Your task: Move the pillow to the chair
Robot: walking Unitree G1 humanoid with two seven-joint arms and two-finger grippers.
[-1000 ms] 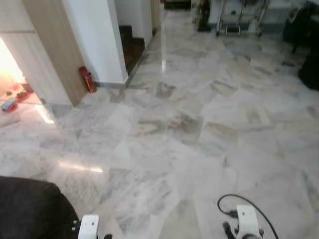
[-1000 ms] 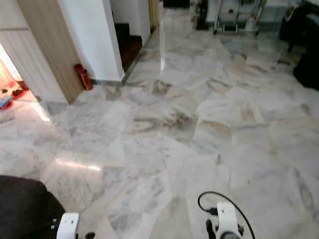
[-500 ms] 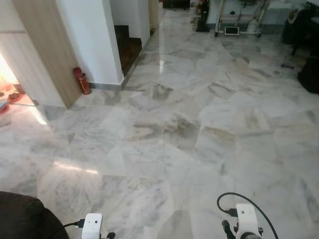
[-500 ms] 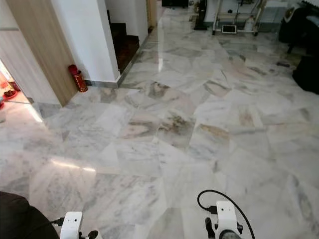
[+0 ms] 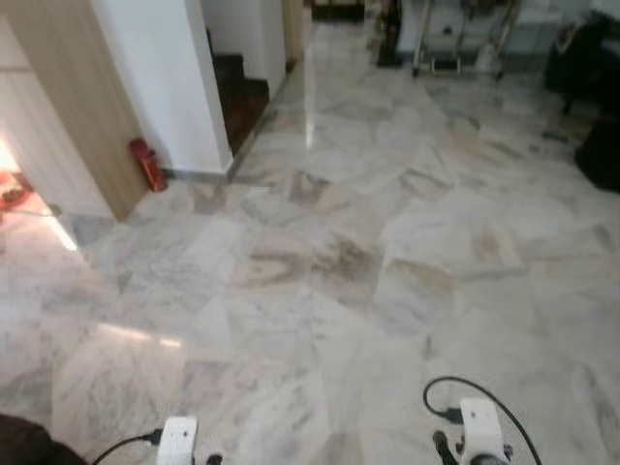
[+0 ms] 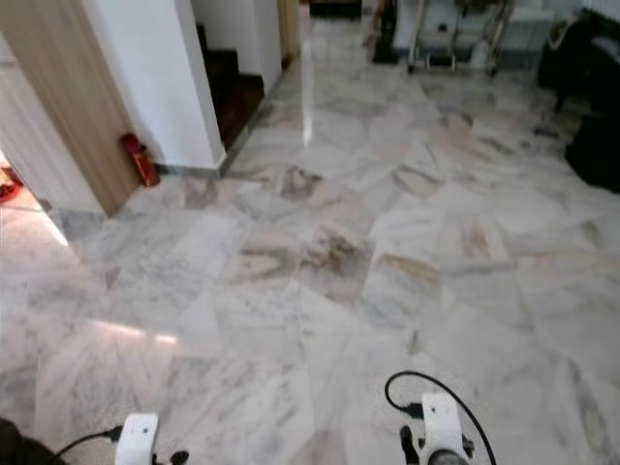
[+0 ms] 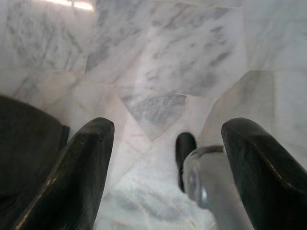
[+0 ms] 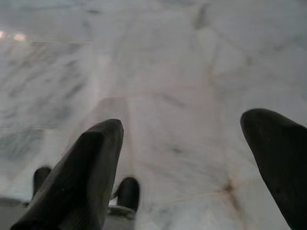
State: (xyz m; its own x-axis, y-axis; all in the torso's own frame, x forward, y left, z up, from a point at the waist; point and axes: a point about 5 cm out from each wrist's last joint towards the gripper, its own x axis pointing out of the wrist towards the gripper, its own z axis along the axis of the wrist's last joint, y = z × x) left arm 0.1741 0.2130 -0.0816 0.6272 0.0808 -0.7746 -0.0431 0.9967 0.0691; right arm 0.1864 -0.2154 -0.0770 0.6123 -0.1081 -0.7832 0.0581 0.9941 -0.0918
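My left gripper (image 7: 168, 129) hangs low over the marble floor (image 5: 339, 262), open, with nothing between its black fingers (image 7: 81, 163). My right gripper (image 8: 187, 124) hangs the same way, open over bare floor. The white wrists of both arms (image 5: 177, 441) (image 5: 481, 431) show at the lower edge of the eye views. A dark upholstered mass (image 7: 24, 143) lies beside the left gripper and peeks in at the lower left corner (image 5: 19, 448); I cannot tell whether it is a pillow or furniture.
A white pillar (image 5: 160, 77) with a red fire extinguisher (image 5: 145, 165) at its foot stands at the left, next to a wooden wall panel (image 5: 68, 116). Dark stairs (image 5: 237, 92) rise behind it. Dark furniture (image 5: 601, 145) stands at the right, a wheeled cart (image 5: 450, 39) far ahead.
The whole picture has shifted, so the camera has moved. The dark upholstered mass at the lower left has slid almost out of the eye views. Both arms hang as before.
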